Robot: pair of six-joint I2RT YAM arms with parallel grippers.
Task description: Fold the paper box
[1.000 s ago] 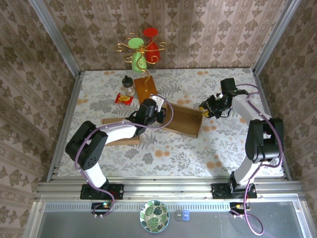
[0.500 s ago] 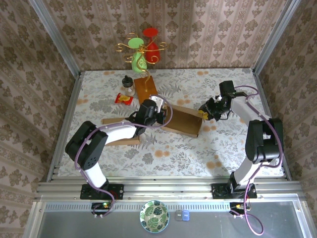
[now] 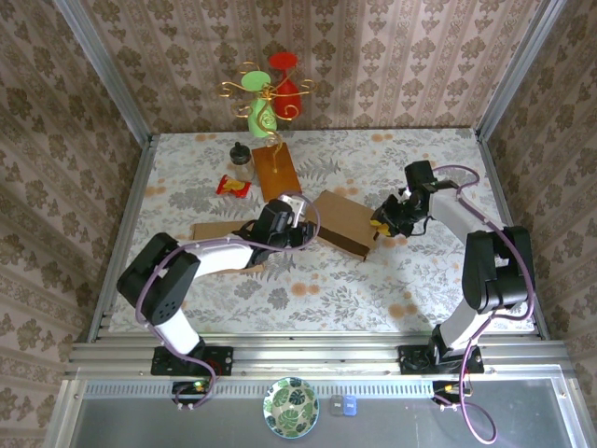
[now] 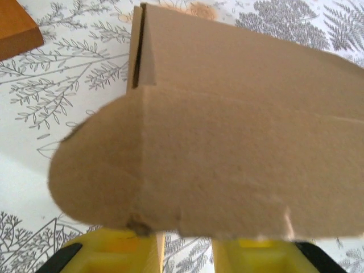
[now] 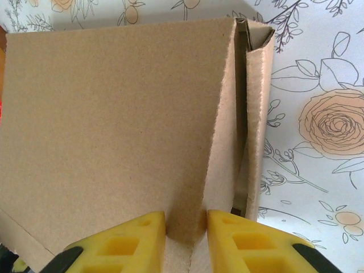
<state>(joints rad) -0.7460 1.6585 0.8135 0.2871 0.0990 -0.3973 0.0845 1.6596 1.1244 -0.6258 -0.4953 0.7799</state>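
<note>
The paper box [image 3: 340, 222] lies near the middle of the table [image 3: 420, 289], between the two arms. It is plain brown card and is not closed up. The right tool [image 3: 381, 224] is at the end of the box that is nearer the right edge of the table. In the right wrist view its two yellow fingers [image 5: 122, 244] stand a little apart at a sheet of card without squeezing it, so this tool is not gripping the box. Just to the right of that sheet a thin side wall stands up with a dark gap beside it. The left tool [image 3: 297, 222] is at the other end of the box. In the left wrist view a flap [image 4: 170, 176] with a round corner hangs over its fingers [image 4: 256, 255] and hides their tips. Those fingers sit a little apart and some table shows between them. A thin strip of card is next to one finger, but I cannot tell if this tool is holding the box or not. A brown board [image 3: 277, 170] lies nearer the far edge, and a gold wire stand [image 3: 266, 93] with red and green things rises behind it. A small bottle [image 3: 242, 161] and a red packet [image 3: 233, 186] sit just left of the board. A flat piece of brown card [image 3: 205, 228] lies under the left arm.
</note>
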